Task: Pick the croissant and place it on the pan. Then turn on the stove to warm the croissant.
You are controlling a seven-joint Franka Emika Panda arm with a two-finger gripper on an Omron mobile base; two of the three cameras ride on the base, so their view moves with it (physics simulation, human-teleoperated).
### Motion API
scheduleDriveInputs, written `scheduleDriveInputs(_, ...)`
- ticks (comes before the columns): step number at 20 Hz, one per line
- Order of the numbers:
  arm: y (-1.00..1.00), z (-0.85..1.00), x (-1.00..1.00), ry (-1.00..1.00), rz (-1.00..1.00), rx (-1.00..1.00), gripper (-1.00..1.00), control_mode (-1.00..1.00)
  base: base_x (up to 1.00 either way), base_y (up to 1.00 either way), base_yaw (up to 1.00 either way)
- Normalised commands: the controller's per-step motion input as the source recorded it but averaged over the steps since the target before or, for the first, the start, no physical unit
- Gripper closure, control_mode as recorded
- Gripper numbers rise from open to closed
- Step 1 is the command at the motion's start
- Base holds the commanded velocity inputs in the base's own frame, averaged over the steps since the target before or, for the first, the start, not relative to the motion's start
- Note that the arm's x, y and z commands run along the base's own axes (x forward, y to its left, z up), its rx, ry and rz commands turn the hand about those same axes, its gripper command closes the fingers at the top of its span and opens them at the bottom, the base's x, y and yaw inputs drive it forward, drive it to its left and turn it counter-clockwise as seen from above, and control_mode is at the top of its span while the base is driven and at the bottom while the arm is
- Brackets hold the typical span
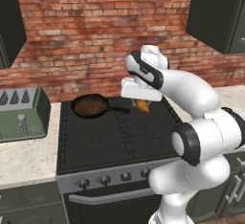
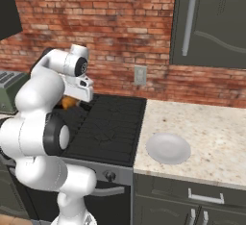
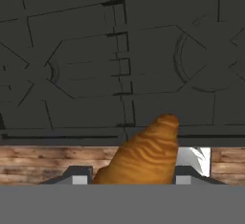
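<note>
Left base view: the gripper hangs above the stove, jaws pinching the croissant, just off the end of the pan handle. The pan sits on the back-left grate, green toaster on the counter beside it.

Right base view: croissant peeks out from behind the arm, and a white plate is on the counter right of the stove.

Hand view: croissant wedged between the fingertips, grates underneath.
</note>
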Motion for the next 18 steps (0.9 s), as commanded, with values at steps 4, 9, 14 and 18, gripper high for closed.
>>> scheduleDriveInputs(4, 0.29, 0.0, 0.45, -0.06, 0.0, 0.03, 1.0, -1.0, 0.0, 0.0, 0.0)
scheduleDriveInputs(9, 0.28, 0.0, 0.41, -0.05, 0.0, 0.0, 1.0, -1.0, 0.0, 0.0, 0.0)
scheduleDriveInputs(14, 0.19, 0.0, 0.17, -0.21, 0.0, 0.0, 1.0, -1.0, 0.0, 0.0, 0.0)
scheduleDriveInputs(18, 0.13, -0.03, 0.02, -0.34, 0.0, 0.0, 1.0, -1.0, 0.0, 0.0, 0.0)
